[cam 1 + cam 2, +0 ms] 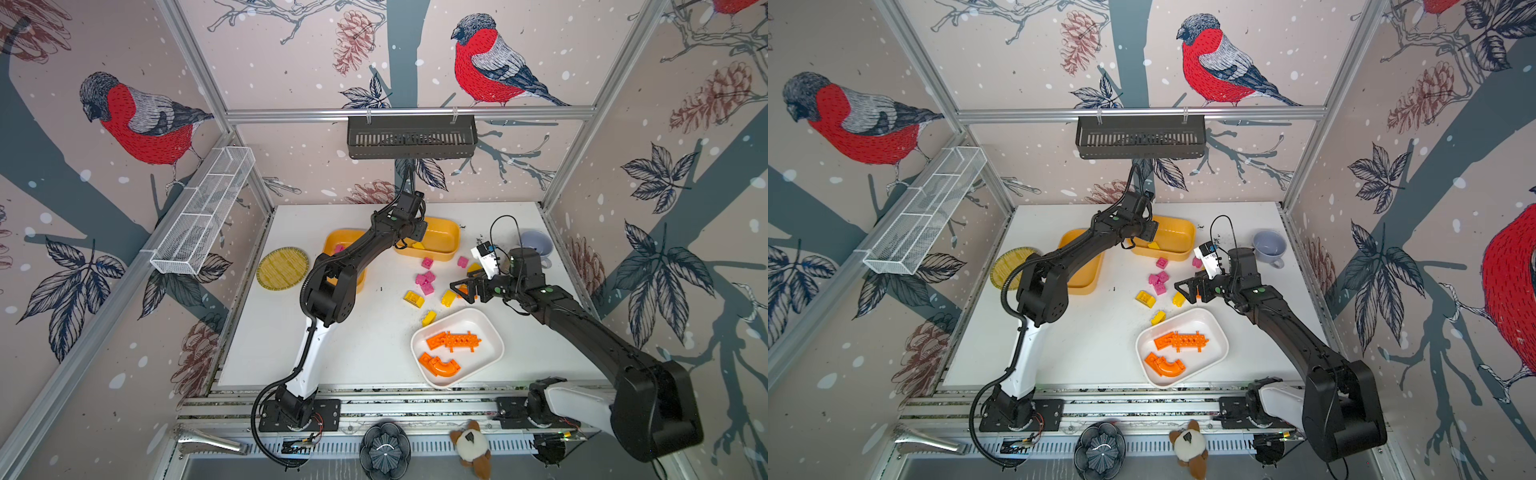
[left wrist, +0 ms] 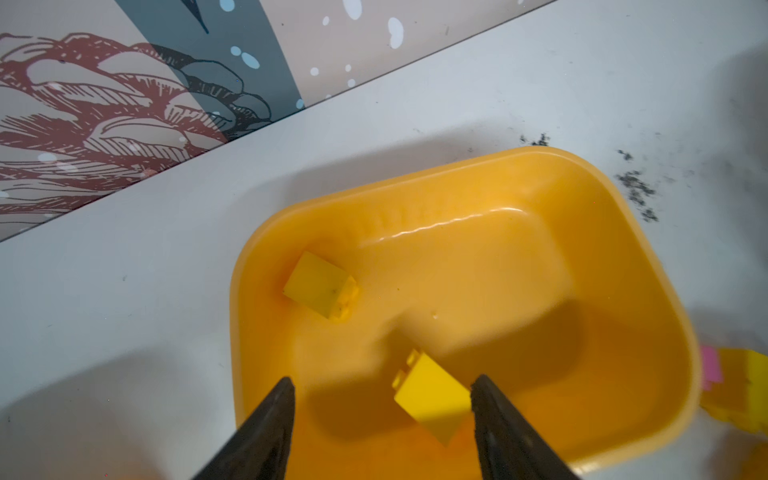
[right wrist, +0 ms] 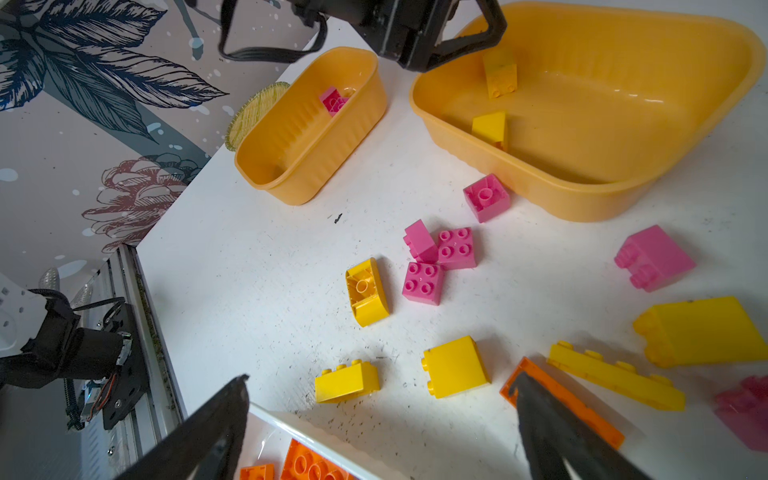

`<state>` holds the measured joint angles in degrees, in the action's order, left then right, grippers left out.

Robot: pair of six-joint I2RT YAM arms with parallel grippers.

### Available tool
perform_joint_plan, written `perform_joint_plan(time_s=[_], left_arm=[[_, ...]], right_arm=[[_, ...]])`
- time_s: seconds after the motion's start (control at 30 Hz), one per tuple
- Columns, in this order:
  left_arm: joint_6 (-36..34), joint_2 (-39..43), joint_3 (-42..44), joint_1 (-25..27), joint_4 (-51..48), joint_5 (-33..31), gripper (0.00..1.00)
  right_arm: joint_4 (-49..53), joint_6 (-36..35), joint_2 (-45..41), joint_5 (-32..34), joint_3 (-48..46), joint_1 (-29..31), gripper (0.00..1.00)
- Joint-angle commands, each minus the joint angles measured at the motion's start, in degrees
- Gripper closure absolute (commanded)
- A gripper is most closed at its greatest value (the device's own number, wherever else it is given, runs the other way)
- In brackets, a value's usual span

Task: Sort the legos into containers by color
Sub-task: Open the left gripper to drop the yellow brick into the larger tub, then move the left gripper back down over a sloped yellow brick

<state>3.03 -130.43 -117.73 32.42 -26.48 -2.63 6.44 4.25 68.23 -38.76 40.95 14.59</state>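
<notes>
**Landmark:** white tub [image 1: 484, 328] on the bench [image 1: 332, 353]. It holds an orange spiky bar [image 1: 454, 341] and an orange arch [image 1: 440, 366], which lie apart.

**Far tub** [image 1: 446, 235]: yellow, well behind the white tub. It holds two yellow bricks. The corner brick [image 2: 320, 286] lies by a wall. The near brick [image 2: 432, 399] sits below the left fingers [image 2: 266, 428].

**Left gripper** [image 2: 384, 380]: over the far tub, well behind the white tub. Its fingers stand apart, wider than the near brick, which touches neither finger. That brick rests on the tub floor.

**Side tub** [image 1: 332, 237]: yellow, behind and well left of the white tub. One pink brick [image 3: 334, 99] lies inside against a wall.

**Right gripper** [image 3: 380, 379]: just behind the white tub. Its fingers [image 3: 552, 424] are spread wide and hold nothing. One fingertip hangs over an orange plate [image 3: 582, 411] lying flat on the bench.

**Loose legos, all behind the white tub:**
- rim brick [image 1: 429, 318], yellow, just beside the white tub's rim
- curved brick [image 1: 414, 298] and square brick [image 1: 449, 297], both yellow, a little further off
- pink cluster [image 1: 426, 284] of three, touching one another
- lone pink [image 1: 427, 262], between the pink cluster and the far tub
- side pink [image 1: 462, 261]
- long yellow plate [image 3: 615, 378], just beside the orange plate
- big yellow block [image 3: 702, 328], near the long yellow plate
</notes>
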Motion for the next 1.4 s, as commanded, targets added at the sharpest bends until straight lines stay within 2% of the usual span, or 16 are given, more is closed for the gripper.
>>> perform_joint_plan(time_s=[0.0,0.17,0.23,0.37,0.43,0.53,0.6,0.7,0.9,1.37], left_arm=[[0.6,4.6,3.2,0.5,-9.0,5.4,0.32],[3.6,16.1,18.1,3.7,-8.1,6.4,0.32],[2.7,19.8,22.8,5.9,-8.5,7.5,0.33],[-8.1,24.7,30.5,10.4,-8.9,9.4,0.34],[-14.5,25.8,33.4,11.0,-9.8,13.0,0.35],[-23.9,25.7,35.2,11.1,-12.4,16.3,0.36],[-29.7,24.9,35.6,11.1,-13.8,16.3,0.37],[-35.5,23.8,36.1,10.9,-13.2,12.8,0.37],[-45.1,21.6,36.7,10.5,-11.3,14.7,0.37],[-49.9,14.3,34.0,10.5,-7.4,8.4,0.38]], right_arm=[[0.1,-0.7,-0.4,-0.9,-0.3,0.0,0.01],[-0.5,-0.1,-0.7,-1.2,-1.5,0.1,0.01],[-0.5,-0.2,-0.9,-1.2,-1.9,0.2,0.01],[-1.1,-0.1,-1.0,-1.4,-2.5,0.3,0.01],[-1.6,0.1,-1.0,-1.5,-2.8,0.6,0.00],[-1.8,0.4,-1.0,-1.5,-3.1,1.0,0.01],[-1.9,0.6,-1.2,-1.4,-3.4,1.4,0.01],[-1.9,1.0,-2.0,-0.9,-3.8,2.0,0.01],[-2.2,2.4,-4.7,-0.1,-5.3,2.5,0.01],[-1.5,2.3,-6.3,0.8,-6.9,2.2,0.01]])
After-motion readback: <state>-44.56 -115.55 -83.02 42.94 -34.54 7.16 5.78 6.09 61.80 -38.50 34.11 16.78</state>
